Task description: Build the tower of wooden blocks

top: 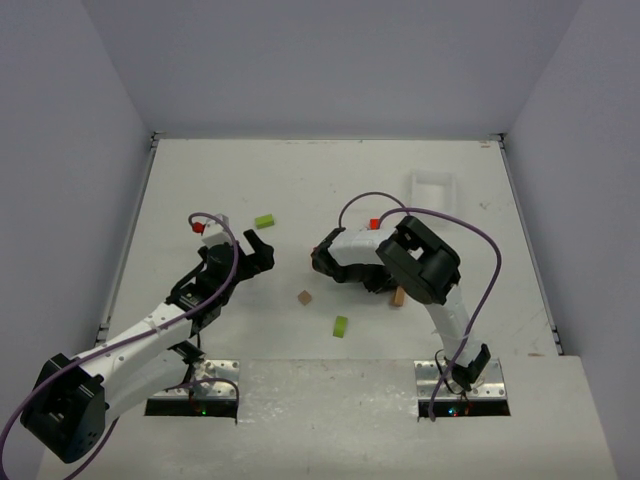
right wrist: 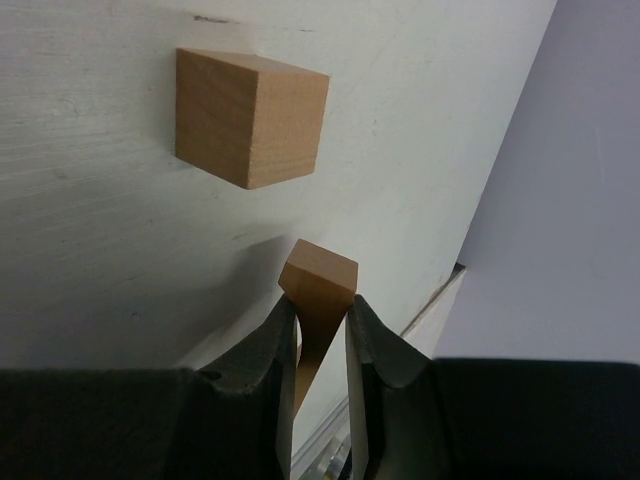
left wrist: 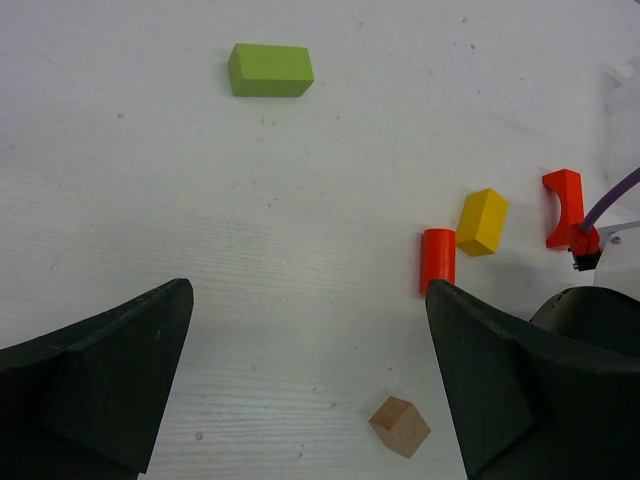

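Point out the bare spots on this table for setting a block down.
Bare: the far-left table between the green bar and the back wall; also the patch nearer than the white tray, right of the right arm. Crowded: the middle, where red cylinder, yellow block, red arch and brown cube lie by the right gripper, holding a brown bar.

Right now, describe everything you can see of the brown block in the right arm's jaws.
The brown block is plain unpainted wood, light tan, with square-cut edges. It looks like a short bar, though most of its length is hidden. The right gripper has its jaws shut on its two sides, one end poking out past the tips. It appears held above the white table, apart from a loose brown cube lying beyond it.
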`<control>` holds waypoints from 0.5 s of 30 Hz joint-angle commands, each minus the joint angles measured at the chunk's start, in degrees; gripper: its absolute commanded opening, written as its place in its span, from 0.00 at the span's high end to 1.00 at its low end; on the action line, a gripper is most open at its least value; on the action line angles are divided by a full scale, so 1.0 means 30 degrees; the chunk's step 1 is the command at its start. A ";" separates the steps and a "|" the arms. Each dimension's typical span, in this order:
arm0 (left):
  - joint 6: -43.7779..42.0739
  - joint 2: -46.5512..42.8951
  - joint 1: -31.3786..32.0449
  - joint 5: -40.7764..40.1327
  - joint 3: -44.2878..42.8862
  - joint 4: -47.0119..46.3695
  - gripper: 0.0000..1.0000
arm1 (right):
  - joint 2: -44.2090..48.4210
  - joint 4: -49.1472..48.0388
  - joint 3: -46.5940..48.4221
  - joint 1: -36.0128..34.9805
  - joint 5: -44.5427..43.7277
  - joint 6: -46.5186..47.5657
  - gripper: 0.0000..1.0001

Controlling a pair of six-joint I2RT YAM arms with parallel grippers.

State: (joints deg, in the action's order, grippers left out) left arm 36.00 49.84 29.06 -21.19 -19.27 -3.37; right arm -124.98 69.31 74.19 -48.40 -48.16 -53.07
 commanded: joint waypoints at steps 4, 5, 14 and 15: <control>-0.0192 -0.0267 -0.0135 -0.0349 -0.0376 -0.0256 0.00 | -0.0468 0.0127 0.0651 -0.0368 -0.0002 -0.0565 0.75; -0.0192 -0.0267 -0.0135 -0.0327 -0.0398 -0.0278 0.00 | -0.0446 0.0105 0.0761 -0.0456 -0.0002 -0.0587 0.75; -0.0192 -0.0433 -0.0154 -0.0262 -0.0404 -0.0166 0.00 | -0.0384 -0.0650 0.1967 -0.0908 0.1003 0.0052 0.54; -0.0192 -0.0480 -0.0146 -0.0262 -0.0385 -0.0147 0.00 | -0.0316 -0.0691 0.2056 -0.0918 0.1061 0.0033 0.52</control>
State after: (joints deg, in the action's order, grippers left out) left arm 36.01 49.76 29.06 -21.41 -19.27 -3.16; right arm -126.58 68.69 77.99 -50.47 -46.14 -52.29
